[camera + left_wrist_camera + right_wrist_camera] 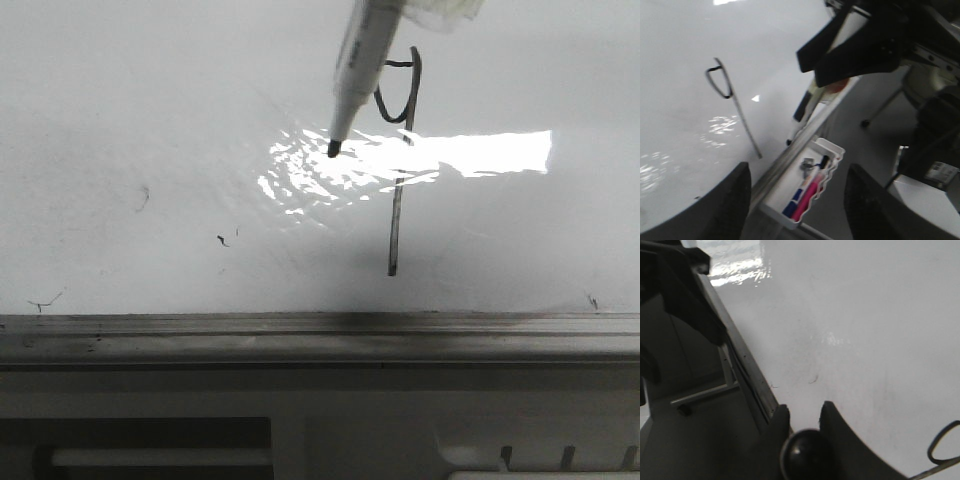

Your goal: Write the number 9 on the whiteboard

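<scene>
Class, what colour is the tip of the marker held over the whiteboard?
Black, on a white barrel; the marker tip shows best in the front view.

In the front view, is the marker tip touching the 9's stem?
No. The marker tip sits left of the number 9, with bare whiteboard between it and the stem.

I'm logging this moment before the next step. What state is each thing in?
number 9: drawn, loop and long stem complete.
marker: uncapped, tip beside the loop.
whiteboard: glossy, a few scuffs.
right gripper: shut on the marker.
left gripper: open, empty.
tray: holds spare markers.
</scene>
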You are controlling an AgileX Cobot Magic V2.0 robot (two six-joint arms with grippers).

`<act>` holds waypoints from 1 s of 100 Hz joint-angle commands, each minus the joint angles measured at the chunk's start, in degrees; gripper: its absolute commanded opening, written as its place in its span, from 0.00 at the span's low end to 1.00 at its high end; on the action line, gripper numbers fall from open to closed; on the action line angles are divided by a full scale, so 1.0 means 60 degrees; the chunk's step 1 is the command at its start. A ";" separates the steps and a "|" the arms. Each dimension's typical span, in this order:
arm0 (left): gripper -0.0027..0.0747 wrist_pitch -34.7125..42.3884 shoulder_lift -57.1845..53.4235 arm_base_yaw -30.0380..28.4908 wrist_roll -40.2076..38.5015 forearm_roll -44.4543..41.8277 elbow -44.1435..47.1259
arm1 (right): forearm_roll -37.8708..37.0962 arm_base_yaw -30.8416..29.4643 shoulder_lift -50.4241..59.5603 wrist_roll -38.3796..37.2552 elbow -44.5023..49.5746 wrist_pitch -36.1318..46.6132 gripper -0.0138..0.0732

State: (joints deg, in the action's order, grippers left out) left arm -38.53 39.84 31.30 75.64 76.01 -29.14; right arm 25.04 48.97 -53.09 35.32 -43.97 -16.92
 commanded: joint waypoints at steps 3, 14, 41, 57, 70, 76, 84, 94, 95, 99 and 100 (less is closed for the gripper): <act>0.54 -0.0739 0.1023 0.0069 0.2253 0.2575 -0.0237 | -0.0020 0.0380 0.0011 0.0180 -0.0468 0.0182 0.08; 0.54 -0.1580 0.1974 0.0069 0.3653 0.3393 -0.0296 | -0.0020 0.0785 -0.0006 0.0407 -0.0468 0.0192 0.08; 0.54 -0.3556 0.3568 0.0069 0.4044 0.3441 -0.0858 | 0.0000 0.0983 -0.0063 0.0448 -0.0468 0.0278 0.08; 0.54 -0.3658 0.3986 0.0087 0.4044 0.3441 -0.0962 | 0.0037 0.1093 -0.0261 0.0448 -0.0468 0.0208 0.08; 0.54 -0.3658 0.4143 0.0354 0.4044 0.3356 -0.0962 | 0.0057 0.1365 -0.0439 0.0448 -0.0468 0.0248 0.08; 0.54 -0.3641 0.4201 0.0589 0.4044 0.3193 -0.0962 | 0.0057 0.1450 -0.0546 0.0448 -0.0468 0.0287 0.08; 0.54 -0.3384 0.4283 0.0909 0.4044 0.3066 -0.0962 | 0.0057 0.1533 -0.0644 0.0448 -0.0468 0.0309 0.08; 0.52 -0.2922 0.4330 0.1236 0.4044 0.3160 -0.0962 | 0.0187 0.1558 -0.0662 0.0448 -0.0468 0.0305 0.08; 0.51 -0.2885 0.4330 0.1271 0.4044 0.3189 -0.0962 | 0.0208 0.1558 -0.0662 0.0448 -0.0468 0.0305 0.08; 0.47 -0.2721 0.4330 0.1341 0.4044 0.3190 -0.0962 | 0.0278 0.1558 -0.0662 0.0448 -0.0468 0.0305 0.08; 0.46 -0.2693 0.4330 0.1361 0.4044 0.3211 -0.0962 | 0.0305 0.1558 -0.0662 0.0448 -0.0468 0.0305 0.08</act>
State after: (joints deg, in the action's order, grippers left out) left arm -54.80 66.42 38.05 99.89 91.46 -33.09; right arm 25.31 58.28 -57.66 37.50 -44.55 -19.18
